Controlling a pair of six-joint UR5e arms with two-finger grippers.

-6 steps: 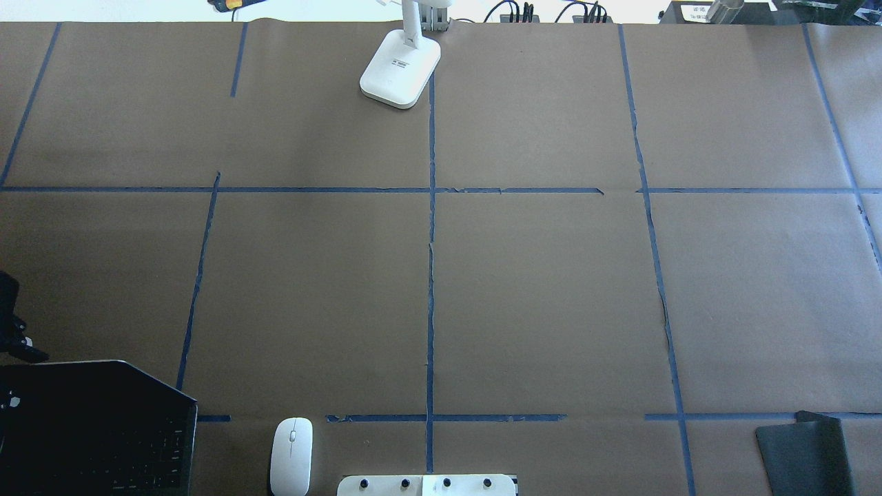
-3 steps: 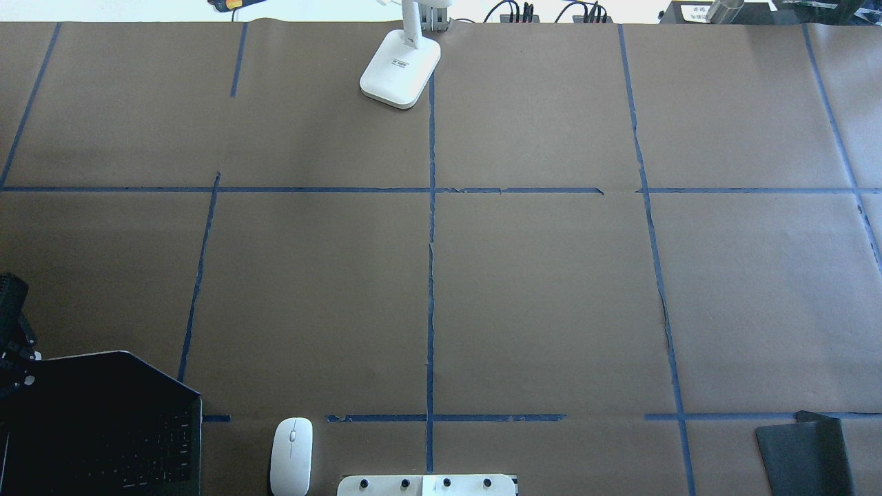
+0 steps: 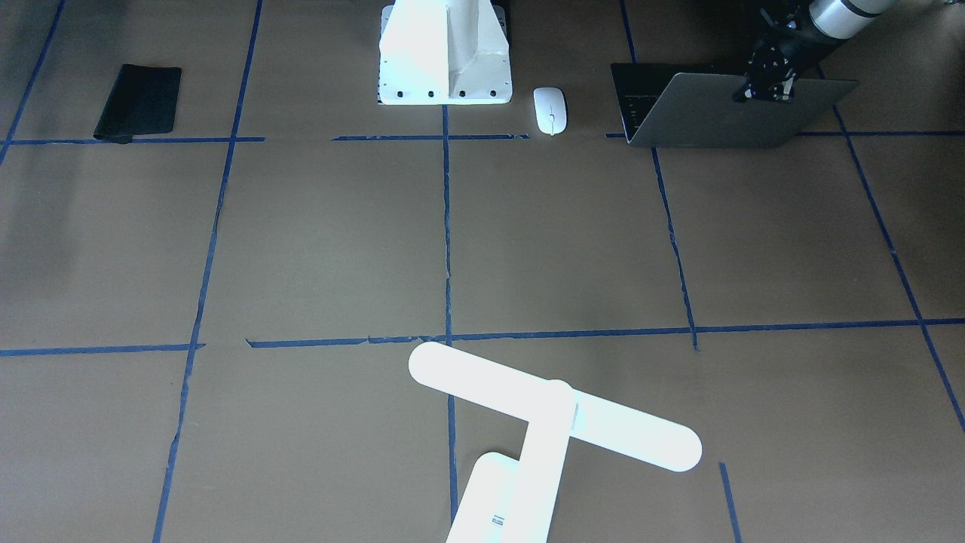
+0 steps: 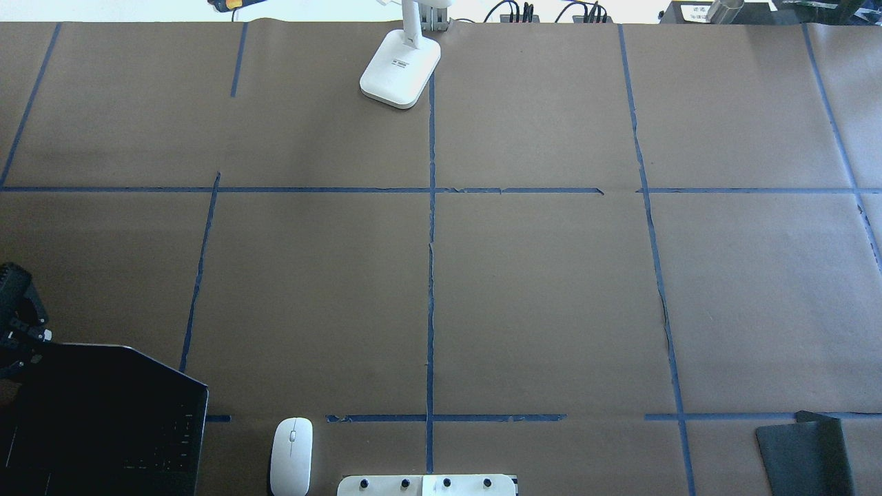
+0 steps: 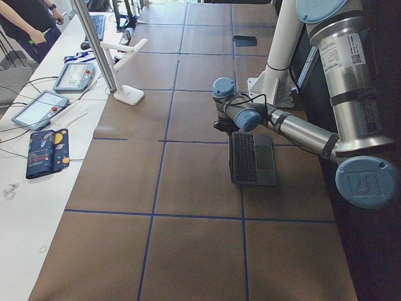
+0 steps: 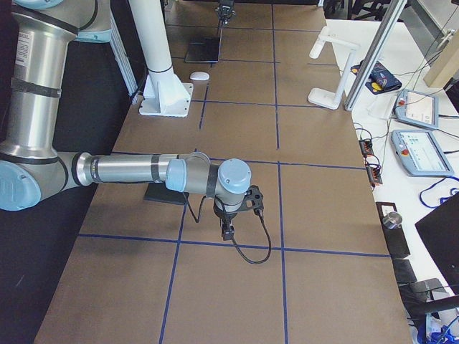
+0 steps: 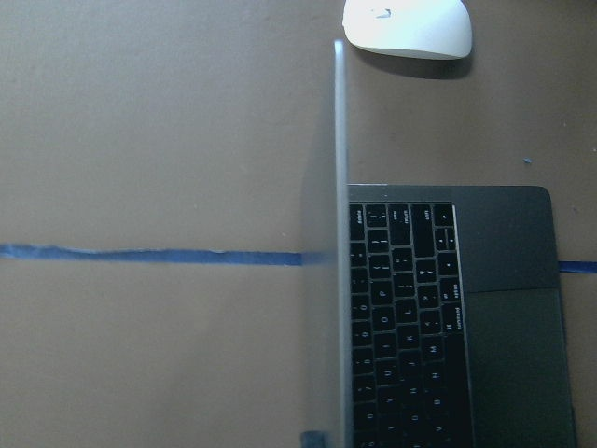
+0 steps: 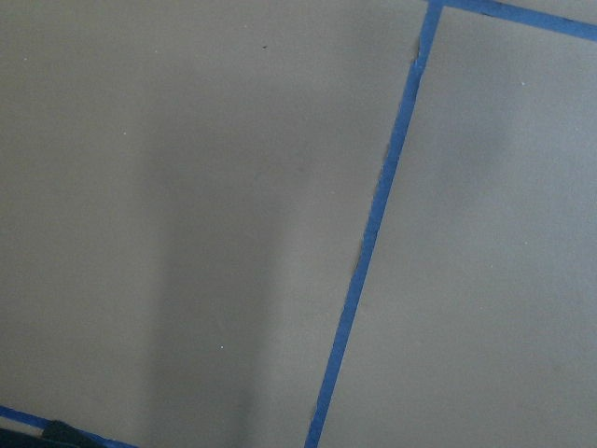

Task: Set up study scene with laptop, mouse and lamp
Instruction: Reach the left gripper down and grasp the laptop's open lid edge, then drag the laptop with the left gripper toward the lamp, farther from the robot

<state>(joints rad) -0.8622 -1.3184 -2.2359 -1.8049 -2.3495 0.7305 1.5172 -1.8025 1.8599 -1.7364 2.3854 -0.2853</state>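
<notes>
The dark-grey laptop (image 4: 103, 420) stands open at the near left corner of the table, its lid raised; the front-facing view shows the lid's back (image 3: 724, 113). My left gripper (image 3: 763, 89) is at the lid's top edge and looks shut on it; in the overhead view the gripper (image 4: 24, 337) is at the left border. The left wrist view shows the lid edge-on and the keyboard (image 7: 410, 327). The white mouse (image 4: 291, 455) lies right of the laptop. The white lamp (image 3: 554, 407) stands at the far middle. My right gripper (image 6: 228, 229) hangs over bare paper; it is open.
A flat black pad (image 4: 803, 455) lies at the near right. The white arm pedestal (image 3: 445, 53) stands at the near middle edge. The table is covered with brown paper marked with blue tape lines (image 4: 431, 275). Tablets and cables lie on the side bench (image 6: 416, 143).
My left gripper has moved forward and right at the laptop's lid, and the whole laptop has slid the same way.
</notes>
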